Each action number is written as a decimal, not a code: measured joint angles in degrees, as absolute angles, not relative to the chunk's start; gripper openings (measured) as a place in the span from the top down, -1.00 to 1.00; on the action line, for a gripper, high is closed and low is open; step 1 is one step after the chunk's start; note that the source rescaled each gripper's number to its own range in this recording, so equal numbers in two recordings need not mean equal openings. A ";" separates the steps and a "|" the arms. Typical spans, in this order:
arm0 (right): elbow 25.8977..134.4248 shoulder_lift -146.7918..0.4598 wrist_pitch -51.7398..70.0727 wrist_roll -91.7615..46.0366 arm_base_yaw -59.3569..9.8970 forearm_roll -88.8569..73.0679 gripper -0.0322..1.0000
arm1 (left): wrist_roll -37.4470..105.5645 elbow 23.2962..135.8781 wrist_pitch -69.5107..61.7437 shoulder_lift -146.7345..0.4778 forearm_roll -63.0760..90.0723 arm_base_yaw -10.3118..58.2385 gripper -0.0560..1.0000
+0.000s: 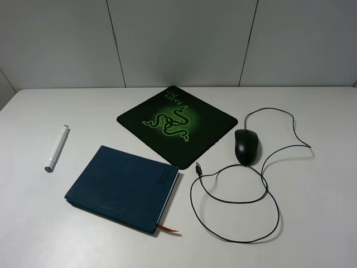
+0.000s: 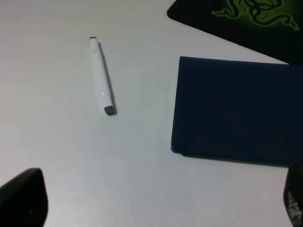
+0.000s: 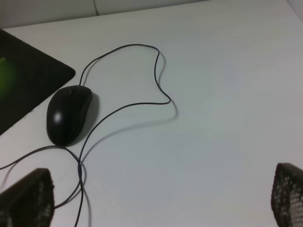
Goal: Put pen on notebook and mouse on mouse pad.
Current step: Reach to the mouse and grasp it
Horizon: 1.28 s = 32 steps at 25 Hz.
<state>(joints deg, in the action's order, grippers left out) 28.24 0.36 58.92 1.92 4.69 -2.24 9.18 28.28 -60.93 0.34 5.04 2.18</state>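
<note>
The white pen (image 1: 56, 148) lies on the table at the left, apart from the teal-blue notebook (image 1: 124, 187) at the front centre. The green-and-black mouse pad (image 1: 177, 124) lies behind the notebook. To its right, off the pad, rests the black mouse (image 1: 246, 146), with its cable looping forward to the USB plug (image 1: 198, 167). Neither gripper shows in the exterior view. My left gripper (image 2: 156, 208) hangs open above the table, with the pen (image 2: 102, 75) and notebook (image 2: 239, 109) ahead of it. My right gripper (image 3: 156, 203) is open, with the mouse (image 3: 67, 114) ahead of its fingers (image 3: 26, 198).
The white table (image 1: 312, 223) runs back to a grey panelled wall (image 1: 178, 39). The mouse cable (image 1: 234, 218) sprawls in wide loops over the right front of the table, its plug near the notebook's corner.
</note>
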 joint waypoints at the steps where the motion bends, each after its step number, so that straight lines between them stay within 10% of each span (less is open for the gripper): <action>1: 28.24 0.36 58.92 1.92 4.69 -2.24 -1.00 | 9.18 28.28 -60.93 0.34 5.04 2.18 -1.00; 32: 28.24 0.36 58.92 1.92 4.69 -2.24 -1.00 | 9.18 28.28 -60.93 0.34 5.04 2.18 -1.00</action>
<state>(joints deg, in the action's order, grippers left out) 28.24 0.36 58.92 1.92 4.69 -2.24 9.18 28.28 -60.93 0.34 5.04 2.18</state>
